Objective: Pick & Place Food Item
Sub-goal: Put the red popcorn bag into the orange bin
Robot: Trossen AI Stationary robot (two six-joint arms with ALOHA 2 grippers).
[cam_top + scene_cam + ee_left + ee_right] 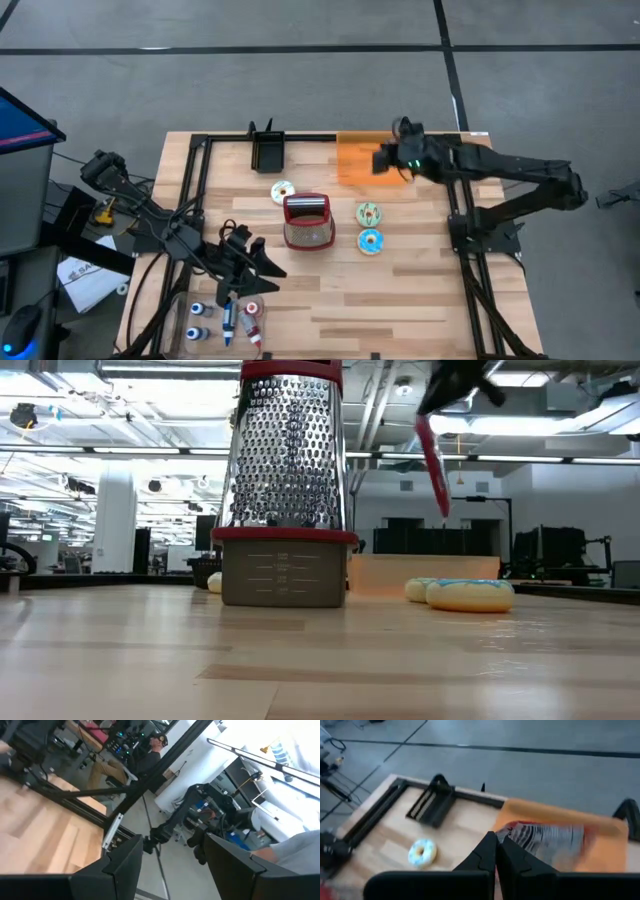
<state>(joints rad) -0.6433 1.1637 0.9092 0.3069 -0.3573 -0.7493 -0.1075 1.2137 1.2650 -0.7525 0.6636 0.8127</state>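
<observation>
A red packet with a grey striped face (547,840) hangs over the orange board (355,160) at the table's far side, with my right gripper (497,851) shut on it. In the low view the packet (432,460) shows edge-on, as a thin red strip well above the table. Three iced donuts lie flat on the wood: a white one (283,190), a mint-green one (369,212) and a blue one (370,241). My left gripper (172,850) stands open and level near the table's front left (262,268), with nothing between its fingers. My right gripper pinches the packet between its two shut fingers at one end (516,836). The fingers come slanting down from the table's right side. The packet hangs below them, lifted clear of the board and the table (436,500).
A red-based metal grater (308,220) stands upright in the table's middle, between the donuts. A black rack (268,152) sits at the far edge. Small bottles and pens (228,315) lie at the front left. Black frame rails (195,190) run along both sides.
</observation>
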